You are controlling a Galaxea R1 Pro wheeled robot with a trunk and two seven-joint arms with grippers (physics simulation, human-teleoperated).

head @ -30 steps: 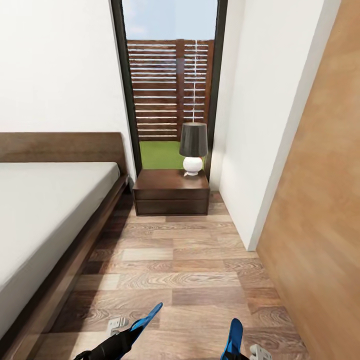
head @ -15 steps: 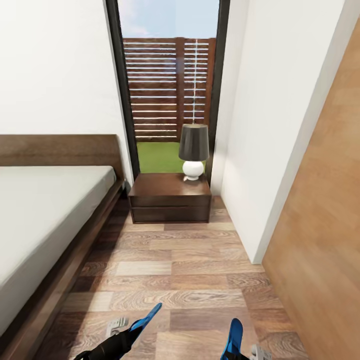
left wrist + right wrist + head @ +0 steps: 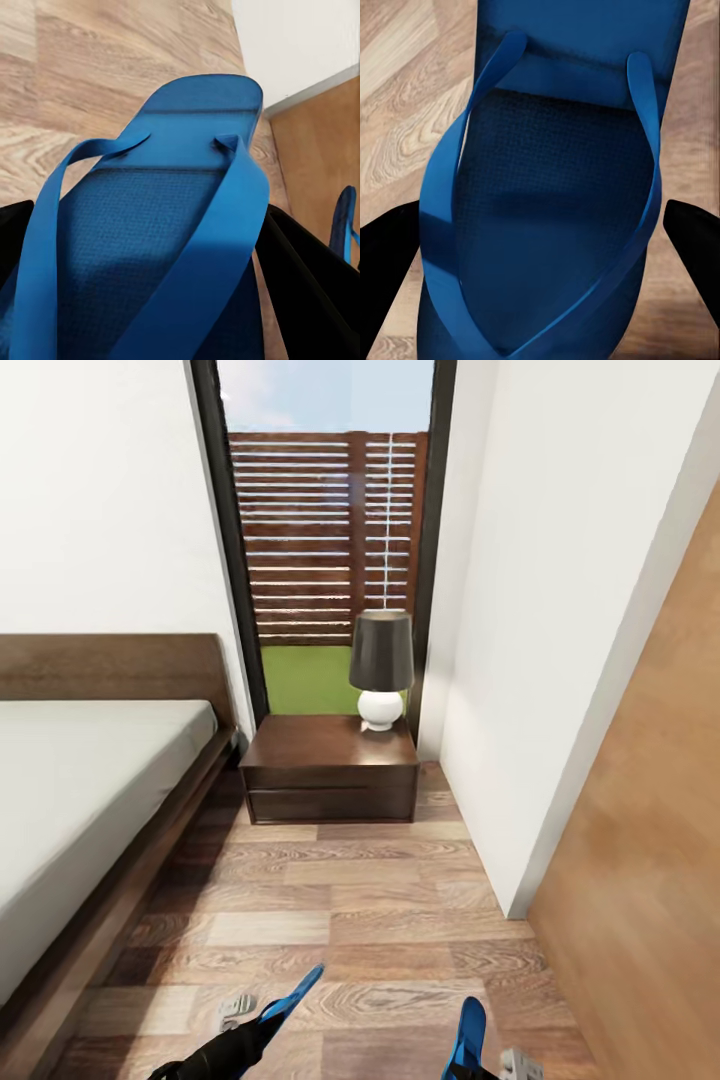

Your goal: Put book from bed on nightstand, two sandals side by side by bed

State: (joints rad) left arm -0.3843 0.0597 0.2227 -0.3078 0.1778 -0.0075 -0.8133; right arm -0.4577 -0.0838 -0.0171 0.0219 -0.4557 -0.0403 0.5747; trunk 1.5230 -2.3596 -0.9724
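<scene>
I've got L gripper (image 3: 150,315) pinching one blue sandal (image 3: 157,225) and R gripper (image 3: 540,285) pinching the other sandal (image 3: 555,180), both over the wood floor (image 3: 380,900) w/ bed (image 3: 90,780) at left, nightstand (image 3: 330,770) ahead.

Head cam: high, looking forward and down the aisle between bed (image 3: 80,780) and white wall (image 3: 560,610), nightstand (image 3: 330,770) far ahead. Each wrist cam looks along its fingers, very close on a blue sandal (image 3: 150,247) (image 3: 555,202). Wood-plank floor (image 3: 360,920) shared by all views.
</scene>
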